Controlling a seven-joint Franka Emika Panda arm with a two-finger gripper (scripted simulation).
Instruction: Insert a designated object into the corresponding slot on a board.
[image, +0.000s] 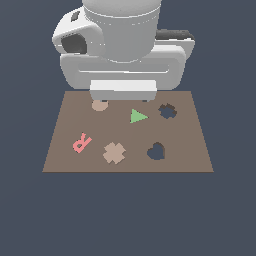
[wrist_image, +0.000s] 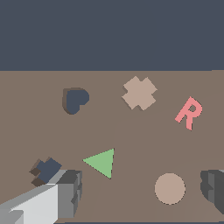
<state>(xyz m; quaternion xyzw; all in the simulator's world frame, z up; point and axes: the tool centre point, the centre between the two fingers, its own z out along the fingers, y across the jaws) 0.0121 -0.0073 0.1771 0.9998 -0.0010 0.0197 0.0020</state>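
Claw (wrist_image: 140, 192): spread wide, nothing held or touched; two dark fingertips (wrist_image: 70, 192) are seen in the wrist view, well apart, above the board.
Tan cross (image: 114, 153): lying flat at lower centre of the exterior frame, between the pink R (image: 81, 142) and the heart cutout (image: 156, 151).
Cross slot (image: 168, 111): seen unfilled at the board's upper right.
Board (image: 190, 155): brown, flat.
Other pieces: green triangle (image: 137, 117); tan disc (image: 99, 105), partly hidden under the arm.

Lighting is even and diffuse in both views, with no glare or visible source. Rendering is sharp edge to edge; only the cutouts on the board (image: 190, 145) show interior shading.
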